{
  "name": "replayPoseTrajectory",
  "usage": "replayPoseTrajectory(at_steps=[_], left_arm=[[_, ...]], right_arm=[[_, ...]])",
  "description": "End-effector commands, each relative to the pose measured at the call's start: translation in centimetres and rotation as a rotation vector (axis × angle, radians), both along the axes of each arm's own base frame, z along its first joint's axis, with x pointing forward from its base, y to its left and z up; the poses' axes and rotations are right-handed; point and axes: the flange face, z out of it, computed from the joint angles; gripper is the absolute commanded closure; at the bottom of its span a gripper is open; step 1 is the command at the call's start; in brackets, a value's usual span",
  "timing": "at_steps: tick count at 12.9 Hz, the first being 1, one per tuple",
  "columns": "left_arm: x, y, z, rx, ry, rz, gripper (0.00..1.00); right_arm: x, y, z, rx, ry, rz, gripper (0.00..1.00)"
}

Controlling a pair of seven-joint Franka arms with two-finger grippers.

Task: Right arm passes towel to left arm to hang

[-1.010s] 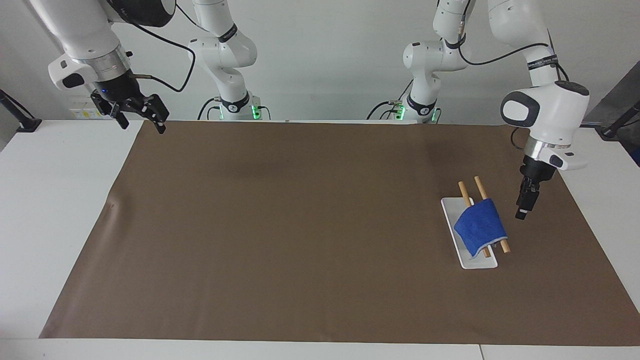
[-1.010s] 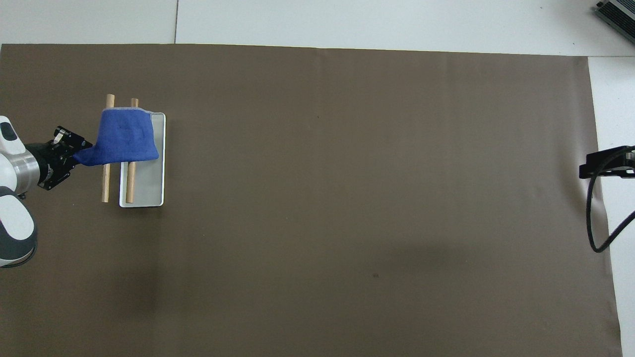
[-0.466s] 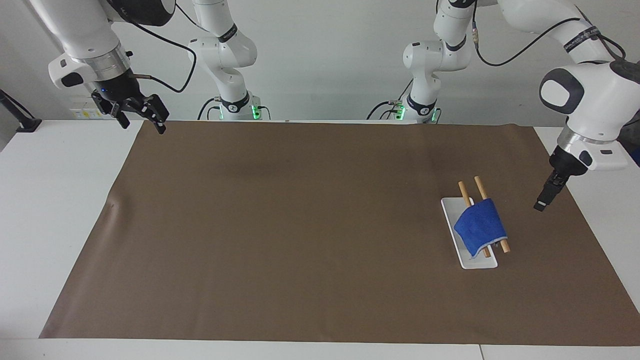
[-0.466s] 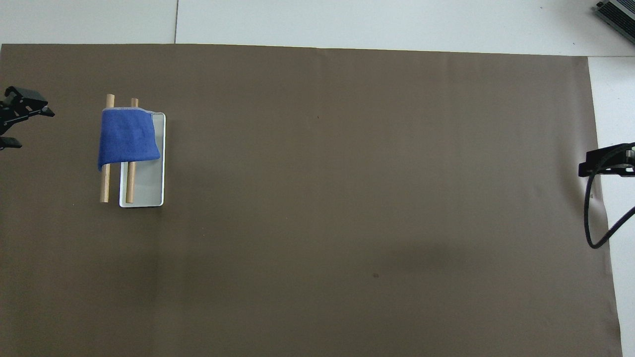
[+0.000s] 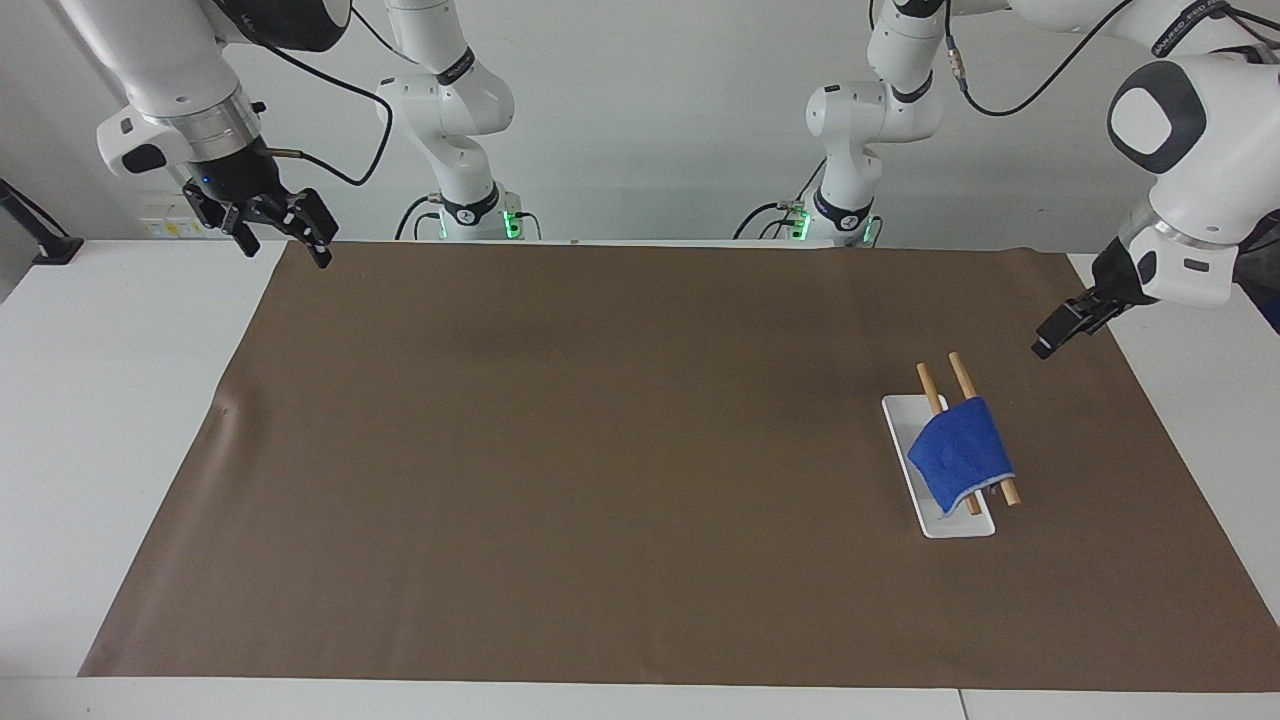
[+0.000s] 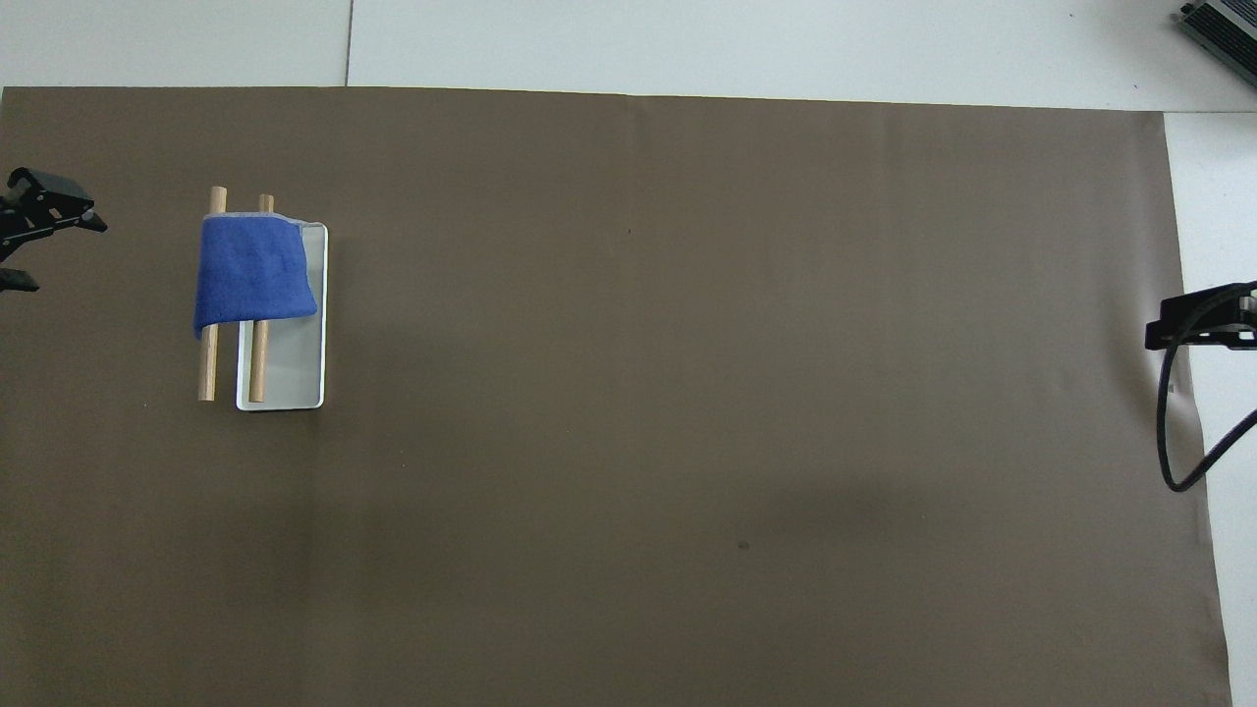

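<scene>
The blue towel (image 5: pixel 960 450) (image 6: pixel 253 270) hangs draped over two wooden rods (image 5: pixel 962 375) (image 6: pixel 208 363) of a rack with a white base (image 5: pixel 897 415) (image 6: pixel 295 363), toward the left arm's end of the table. My left gripper (image 5: pixel 1048 342) (image 6: pixel 69 257) is raised over the mat's edge at that end, apart from the towel, open and empty. My right gripper (image 5: pixel 283 248) (image 6: pixel 1169 334) waits open and empty above the middle of the mat's edge at the right arm's end.
A brown mat (image 5: pixel 600 450) (image 6: pixel 687 393) covers most of the white table (image 5: pixel 100 400). A loose black cable (image 6: pixel 1174 452) hangs from the right arm. Both arm bases (image 5: pixel 470 210) stand at the table's edge.
My left gripper has let the towel's corner go, lifted and drawn away toward the left arm's end of the mat. The towel has settled on the rods. The right arm has not moved.
</scene>
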Motion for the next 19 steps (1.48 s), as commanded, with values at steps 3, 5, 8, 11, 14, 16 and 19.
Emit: replayPoseTrajectory(at_steps=[3, 5, 8, 11, 14, 16, 19], left_arm=[[-3.7, -0.6, 4.3, -0.013, -0.001, -0.197, 0.0], [-3.6, -0.6, 4.2, -0.005, 0.0, -0.204, 0.0], [-3.6, -0.5, 4.3, 0.014, -0.006, -0.209, 0.0], [-3.4, -1.7, 4.4, 0.06, -0.004, -0.243, 0.0], [-3.4, -2.1, 4.5, 0.055, -0.013, -0.248, 0.0], [-3.2, -2.2, 4.6, 0.062, -0.027, -0.254, 0.0], [-2.8, -2.9, 4.7, 0.065, -0.055, -0.297, 0.0]], right_arm=[[0.4, 0.5, 0.3, -0.026, -0.056, 0.018, 0.0], [0.3, 0.5, 0.2, -0.028, -0.051, 0.021, 0.0], [0.2, 0.7, 0.2, -0.027, -0.042, 0.026, 0.0], [0.2, 0.7, 0.2, -0.025, -0.042, 0.024, 0.0], [0.2, 0.6, 0.2, -0.024, -0.044, 0.023, 0.0], [0.2, 0.7, 0.2, -0.022, -0.044, 0.024, 0.0], [0.2, 0.6, 0.2, -0.021, -0.044, 0.023, 0.0]])
